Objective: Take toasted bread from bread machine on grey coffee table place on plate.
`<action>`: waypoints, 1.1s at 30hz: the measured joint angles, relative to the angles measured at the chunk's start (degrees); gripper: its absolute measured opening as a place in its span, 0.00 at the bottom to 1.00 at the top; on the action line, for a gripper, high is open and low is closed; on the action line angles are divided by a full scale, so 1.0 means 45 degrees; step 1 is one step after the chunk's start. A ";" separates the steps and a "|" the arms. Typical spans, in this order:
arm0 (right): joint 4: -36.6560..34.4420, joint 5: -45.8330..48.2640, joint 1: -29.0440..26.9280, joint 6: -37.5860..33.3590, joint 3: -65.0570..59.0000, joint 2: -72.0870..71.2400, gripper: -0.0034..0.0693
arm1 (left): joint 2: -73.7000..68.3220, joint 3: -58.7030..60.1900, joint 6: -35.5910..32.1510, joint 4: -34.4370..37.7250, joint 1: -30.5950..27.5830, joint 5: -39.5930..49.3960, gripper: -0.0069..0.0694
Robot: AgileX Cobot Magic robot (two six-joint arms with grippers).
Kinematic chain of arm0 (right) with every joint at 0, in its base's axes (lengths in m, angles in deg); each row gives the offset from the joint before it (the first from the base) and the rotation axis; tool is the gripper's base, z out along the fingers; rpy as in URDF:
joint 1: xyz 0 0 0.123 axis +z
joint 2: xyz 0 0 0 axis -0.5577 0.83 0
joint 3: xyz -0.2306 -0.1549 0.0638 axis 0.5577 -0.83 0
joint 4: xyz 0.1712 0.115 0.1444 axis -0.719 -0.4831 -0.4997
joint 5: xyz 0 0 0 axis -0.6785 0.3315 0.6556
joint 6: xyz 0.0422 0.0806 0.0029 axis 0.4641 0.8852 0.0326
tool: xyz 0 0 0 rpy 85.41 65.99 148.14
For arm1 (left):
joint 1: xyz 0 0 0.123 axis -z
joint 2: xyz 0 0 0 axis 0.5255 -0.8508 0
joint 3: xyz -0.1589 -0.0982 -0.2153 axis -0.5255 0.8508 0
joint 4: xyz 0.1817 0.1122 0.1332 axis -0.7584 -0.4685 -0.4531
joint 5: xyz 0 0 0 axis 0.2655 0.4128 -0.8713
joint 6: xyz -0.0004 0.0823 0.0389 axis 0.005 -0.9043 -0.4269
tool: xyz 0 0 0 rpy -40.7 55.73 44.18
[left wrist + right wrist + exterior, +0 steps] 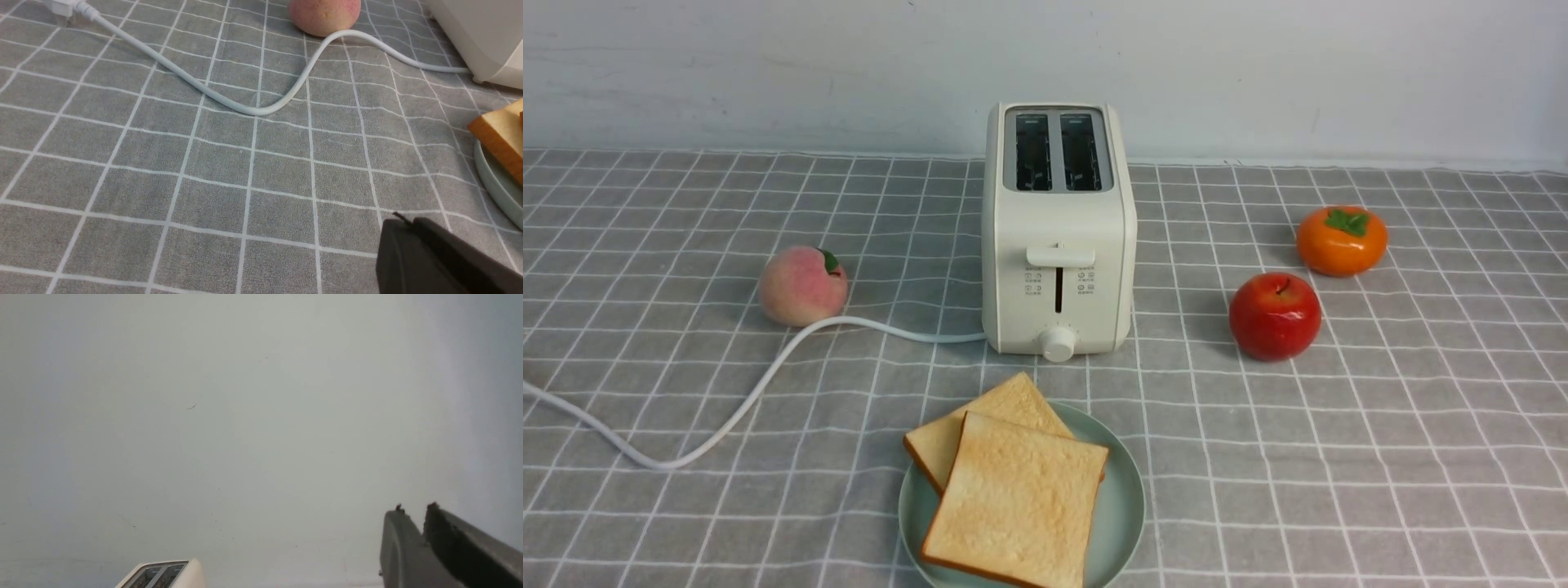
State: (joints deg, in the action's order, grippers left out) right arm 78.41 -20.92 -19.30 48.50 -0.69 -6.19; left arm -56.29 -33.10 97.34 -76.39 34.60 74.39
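Two slices of toasted bread lie overlapping on the mint-green plate (1123,506): the upper slice (1017,502) covers part of the lower one (1005,408). The plate sits on the grey coffee table (1339,457) just in front of the cream bread machine (1058,229), whose two slots are empty. Neither gripper shows in the front view. In the left wrist view my left gripper (404,220) is shut and empty, low over the cloth beside the plate rim (496,185) and a toast edge (500,134). My right gripper (412,508) is part open and empty, raised, facing the wall above the bread machine (163,575).
A peach (802,286) sits left of the bread machine, with the white cord (727,416) curving past it to the left edge. A red apple (1274,316) and an orange persimmon (1341,240) stand on the right. A white wall closes the far side.
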 joint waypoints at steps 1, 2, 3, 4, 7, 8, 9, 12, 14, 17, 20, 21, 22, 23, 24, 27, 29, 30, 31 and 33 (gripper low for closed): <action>0.0000 0.0000 0.0000 0.0000 0.0000 0.0000 0.17 | 0.0000 0.0000 0.0000 0.0000 0.0000 0.0000 0.10; 0.0000 0.0000 0.0000 0.0000 0.0000 0.0000 0.17 | 0.0000 0.0000 0.0000 0.0000 0.0000 0.0000 0.10; 0.0000 0.0000 0.0000 0.0000 0.0000 0.0000 0.17 | 0.0000 0.0000 0.0000 0.0000 0.0000 0.0000 0.10; 0.0000 0.0000 0.0000 -0.0017 0.0000 0.0000 0.17 | 0.0000 0.0000 0.0000 0.0000 0.0000 0.0000 0.10; -0.0227 0.0000 0.0000 -0.0292 -0.0081 0.0000 0.18 | 0.0000 0.0000 0.0000 0.0000 0.0000 0.0000 0.11; -0.0671 -0.0011 0.0000 -0.0621 -0.0165 0.0000 0.18 | 0.0000 0.0000 0.0000 0.0000 0.0000 0.0000 0.11; -0.1210 -0.0011 0.0000 -0.1020 -0.0249 0.0000 0.18 | 0.0000 0.0000 0.0000 0.0000 0.0000 0.0000 0.11; -0.4158 -0.0071 0.0000 -0.3317 -0.0652 0.0000 0.18 | 0.0000 0.0000 -0.0010 0.0000 0.0000 0.0000 0.11; -0.5963 -0.0085 0.0000 -0.5148 -0.0955 0.0000 0.19 | 0.0000 0.0000 -0.0010 0.0000 0.0000 0.0000 0.11; -0.8128 -0.0121 0.0000 -0.6989 -0.1456 0.0000 0.19 | 0.0000 0.0000 -0.0010 0.0000 0.0000 0.0000 0.11; -0.9000 -0.0174 0.0000 -0.7846 -0.2045 0.0000 0.20 | 0.0000 0.0000 -0.0010 0.0000 0.0000 0.0000 0.11; -0.9023 -0.0174 0.0000 -0.7963 -0.2179 0.0000 0.20 | 0.0000 0.0000 -0.0010 0.0000 0.0000 0.0000 0.12; -0.9023 -0.0174 0.0000 -0.8119 -0.2375 0.0000 0.20 | 0.0000 0.0000 -0.0010 0.0000 0.0000 0.0000 0.12; -0.8907 -0.0192 0.0000 -0.8261 -0.2700 0.0000 0.20 | 0.0000 0.0000 -0.0010 0.0000 0.0000 0.0000 0.12; -0.8657 -0.0192 0.0000 -0.8346 -0.3144 0.0000 0.20 | 0.0000 0.0000 -0.0010 0.0000 0.0000 0.0000 0.12; -0.7987 -0.0119 -0.0290 -0.8400 -0.4256 0.0000 0.21 | 0.0000 0.0000 -0.0010 0.0000 0.0000 0.0000 0.13; -0.7803 -0.0010 -0.0931 -0.8400 -0.5094 0.0000 0.21 | 0.0000 0.0000 -0.0010 0.0000 0.0000 0.0000 0.13; -0.7768 0.0040 -0.1280 -0.8400 -0.5490 0.0000 0.21 | 0.0000 0.0000 -0.0010 0.0000 0.0000 0.0000 0.13; -0.7742 0.0093 -0.1729 -0.8400 -0.6002 0.0000 0.21 | 0.0000 0.0000 -0.0010 0.0000 0.0000 0.0000 0.13; -0.7755 0.0830 -0.2776 -0.8400 -0.6732 0.0000 0.22 | 0.0000 0.0000 -0.0010 0.0000 0.0000 0.0000 0.13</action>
State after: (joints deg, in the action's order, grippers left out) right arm 43.51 -17.18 -31.80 10.70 -30.98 -6.19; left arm -56.29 -33.10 97.29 -76.39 34.60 74.39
